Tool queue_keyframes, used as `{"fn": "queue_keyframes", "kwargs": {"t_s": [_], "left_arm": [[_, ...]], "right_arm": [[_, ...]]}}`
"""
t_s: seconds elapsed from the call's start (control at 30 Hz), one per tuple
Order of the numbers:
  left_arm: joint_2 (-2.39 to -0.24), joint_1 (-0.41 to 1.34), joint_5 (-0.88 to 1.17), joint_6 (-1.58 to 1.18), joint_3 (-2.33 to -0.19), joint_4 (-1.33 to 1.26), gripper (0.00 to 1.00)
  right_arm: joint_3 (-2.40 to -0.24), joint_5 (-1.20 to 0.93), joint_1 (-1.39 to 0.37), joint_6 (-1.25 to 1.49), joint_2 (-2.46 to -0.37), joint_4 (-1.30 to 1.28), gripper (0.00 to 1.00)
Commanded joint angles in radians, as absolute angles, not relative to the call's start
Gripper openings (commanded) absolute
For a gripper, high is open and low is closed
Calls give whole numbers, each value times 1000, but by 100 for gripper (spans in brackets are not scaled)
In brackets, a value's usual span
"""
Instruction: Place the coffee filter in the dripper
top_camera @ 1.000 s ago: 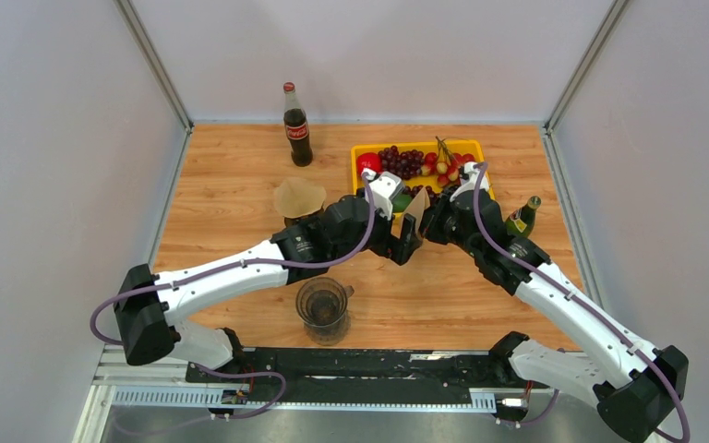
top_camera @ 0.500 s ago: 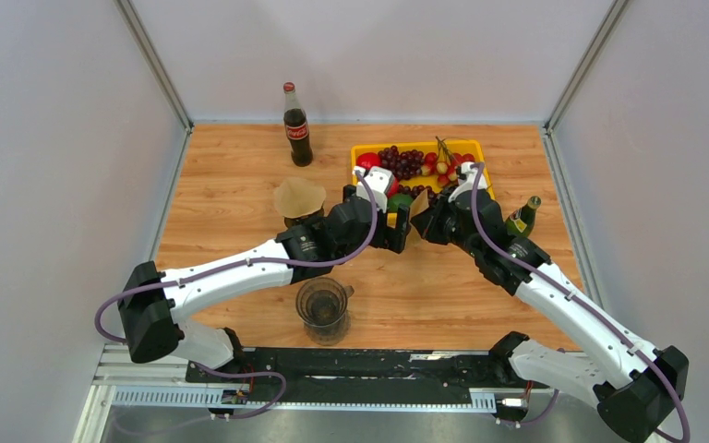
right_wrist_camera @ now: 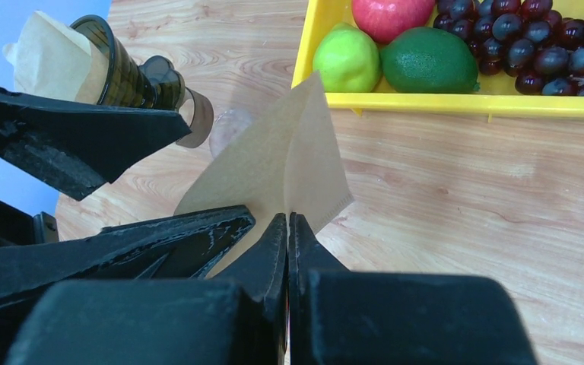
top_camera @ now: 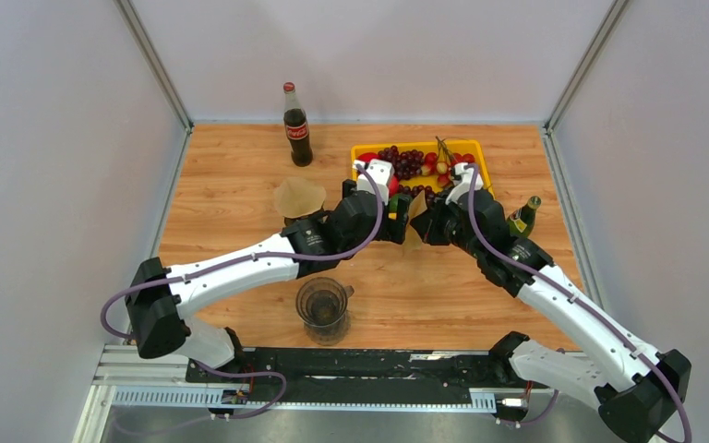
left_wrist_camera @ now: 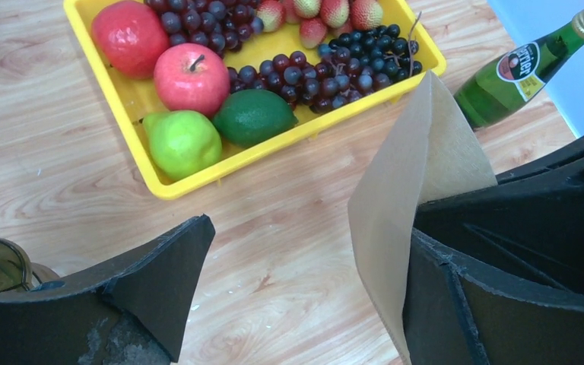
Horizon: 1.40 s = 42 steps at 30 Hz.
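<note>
My right gripper (top_camera: 424, 222) (right_wrist_camera: 288, 220) is shut on the lower edge of a brown paper coffee filter (top_camera: 417, 205) (right_wrist_camera: 289, 160) and holds it upright above the table. My left gripper (top_camera: 398, 227) (left_wrist_camera: 308, 228) is open beside it. The filter (left_wrist_camera: 418, 160) lies against the inner face of its right finger, and its left finger stands well apart. A dark glass dripper with a handle (top_camera: 323, 305) stands near the front edge, empty. A second dark glass cup (top_camera: 299, 210) (right_wrist_camera: 125, 68) holding brown filters (top_camera: 298, 195) stands left of the grippers.
A yellow tray (top_camera: 473, 148) (left_wrist_camera: 160, 182) of fruit sits just behind the grippers. A green bottle (top_camera: 521, 219) (left_wrist_camera: 525, 72) stands to the right. A cola bottle (top_camera: 296, 127) stands at the back left. Grey walls close in the table on three sides.
The left gripper has moved a little toward the back of the table. The left gripper has drawn closer to the filter, its finger now against the paper.
</note>
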State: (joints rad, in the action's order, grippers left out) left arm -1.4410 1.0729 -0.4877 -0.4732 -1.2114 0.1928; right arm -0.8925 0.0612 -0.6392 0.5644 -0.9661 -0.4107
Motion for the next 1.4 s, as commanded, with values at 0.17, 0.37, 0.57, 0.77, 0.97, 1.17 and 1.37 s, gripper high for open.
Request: {"fn": "queue_keyframes", "kwargs": {"t_s": [0.17,0.37,0.57,0.77,0.97,1.17,1.37], "left_arm": [[-1482,1078,-407,-477,-1270,211,89],[-1495,1078,-375,-485,-1272,207,76],[-1515,1078,-389,-509,-1296,213,61],[-1548,1078,-449,-525,-1336,271,39],[-1565,1078,-505,-538,-1356,311,22],[-1568,1078,-592,-541,-1372,357,18],[-1564,1078,-592,-494,-1379,382,17]], "right_arm": [[-913,50,-641,524,-927,-362,0],[-913,32,-640,530,-927,-350,0],[-896,17,-641,522,-940,-353,0],[-897,21,-641,511,-952,-361,0],[-908,61,-641,500,-980,-404,0],[-941,186,-641,488,-1010,-494,0],[-973,256,-641,466,-1033,-546,0]]}}
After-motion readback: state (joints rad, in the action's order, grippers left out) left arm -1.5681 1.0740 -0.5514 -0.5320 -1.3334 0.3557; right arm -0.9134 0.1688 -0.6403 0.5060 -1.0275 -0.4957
